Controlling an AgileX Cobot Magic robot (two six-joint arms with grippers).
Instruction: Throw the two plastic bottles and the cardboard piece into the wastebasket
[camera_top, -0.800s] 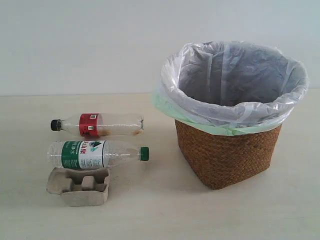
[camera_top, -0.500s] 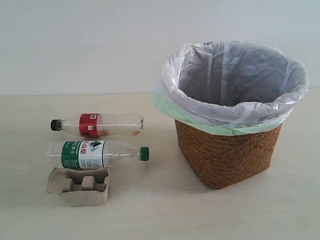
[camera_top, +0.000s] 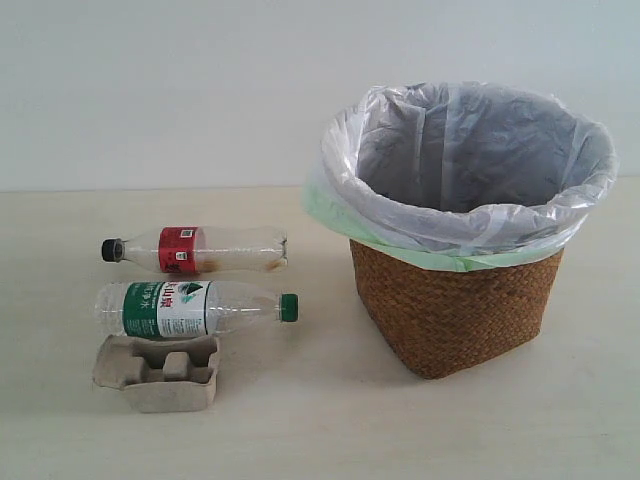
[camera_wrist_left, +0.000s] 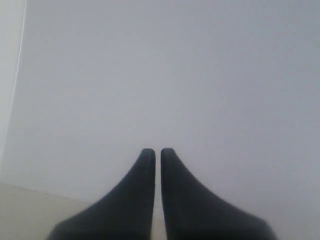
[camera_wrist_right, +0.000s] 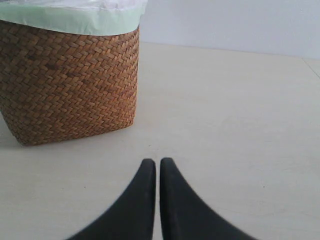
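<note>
- Red-label bottle (camera_top: 195, 250), green-label bottle (camera_top: 190, 308), cardboard piece (camera_top: 157, 372): unmoved on table (camera_top: 300, 430), left of wastebasket (camera_top: 455, 310) in exterior view.
- Left jaws, right jaws: both closed, gripping nothing.

The left gripper (camera_wrist_left: 155, 151) and the right gripper (camera_wrist_right: 157, 161) look alike, each made of two matt black fingers (camera_wrist_left: 137, 200) with smooth plain surfaces, broad at the base and sweeping in a concave curve to slim rounded tips, their edges blurred close to the camera
</note>
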